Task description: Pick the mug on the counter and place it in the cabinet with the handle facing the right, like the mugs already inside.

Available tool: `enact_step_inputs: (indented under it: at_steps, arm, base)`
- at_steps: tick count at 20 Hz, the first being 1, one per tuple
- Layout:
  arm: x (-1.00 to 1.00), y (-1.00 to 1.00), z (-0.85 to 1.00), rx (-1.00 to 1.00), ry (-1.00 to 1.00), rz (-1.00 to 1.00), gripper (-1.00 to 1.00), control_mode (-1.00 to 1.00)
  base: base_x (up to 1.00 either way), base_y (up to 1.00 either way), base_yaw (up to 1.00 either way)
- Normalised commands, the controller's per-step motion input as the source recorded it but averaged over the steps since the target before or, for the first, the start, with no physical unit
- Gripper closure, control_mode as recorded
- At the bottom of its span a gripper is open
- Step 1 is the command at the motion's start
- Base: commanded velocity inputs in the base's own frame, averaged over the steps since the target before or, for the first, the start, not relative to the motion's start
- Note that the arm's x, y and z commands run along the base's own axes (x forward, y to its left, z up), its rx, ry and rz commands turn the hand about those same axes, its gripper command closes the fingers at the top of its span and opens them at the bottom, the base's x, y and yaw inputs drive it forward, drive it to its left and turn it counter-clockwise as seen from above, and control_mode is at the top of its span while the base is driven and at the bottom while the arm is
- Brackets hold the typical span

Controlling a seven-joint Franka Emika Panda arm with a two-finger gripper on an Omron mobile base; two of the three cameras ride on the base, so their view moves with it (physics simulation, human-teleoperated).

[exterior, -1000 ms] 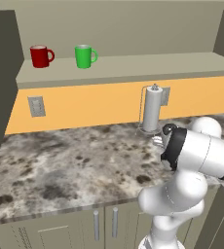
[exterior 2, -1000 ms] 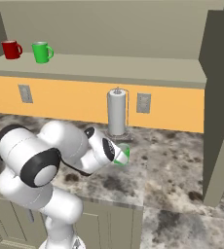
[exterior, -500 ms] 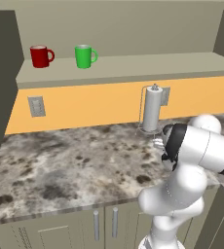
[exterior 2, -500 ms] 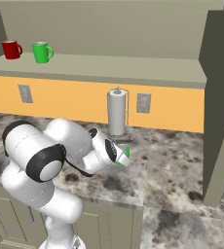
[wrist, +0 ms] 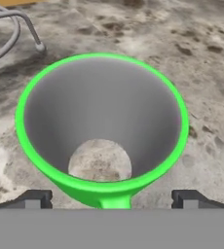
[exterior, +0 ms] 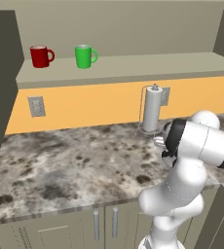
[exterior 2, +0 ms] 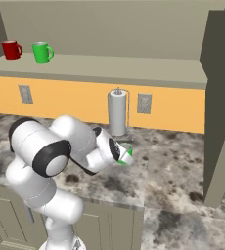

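The green mug (wrist: 102,121) stands upright on the mottled counter (wrist: 201,63), seen from straight above. Its handle (wrist: 115,198) points toward the bottom edge of the hand view. My gripper (wrist: 111,199) is open, one fingertip (wrist: 36,198) on each side of the mug, apart from its wall. In the right base view a sliver of the mug (exterior 2: 126,157) shows past the gripper (exterior 2: 122,155). The cabinet shelf (exterior: 133,68) runs above the counter (exterior: 75,165).
A red mug (exterior: 41,56) and another green mug (exterior: 84,56) stand at the left of the shelf, handles to the right. A paper towel holder (exterior 2: 117,113) stands just behind the hand, its wire base (wrist: 11,29) close to the mug. A dark side panel (exterior 2: 222,107) rises at the right.
The arm has shifted a little, settling the hand over the mug. The mug has not moved and the jaws stay wide.
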Motion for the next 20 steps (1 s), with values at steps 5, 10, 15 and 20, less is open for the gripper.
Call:
enact_step_inputs:
  at_steps: [5,10,15,20]
  arm:
    - [0.04,0.0,-0.1,0.02,0.0,0.0,1.0,-1.0]
    - [0.09,-0.04,-0.06,0.02,0.0,0.0,1.0,-1.0]
    - [0.06,-0.04,-0.04,0.02,0.0,0.0,1.0,-1.0]
    - [-0.25,-0.06,0.02,0.07,0.01,0.07,1.0,-1.0]
  base:
    - [0.0,0.0,0.0]
    - [0.0,0.0,0.0]
    - [0.0,0.0,0.0]
    - [0.0,0.0,0.0]
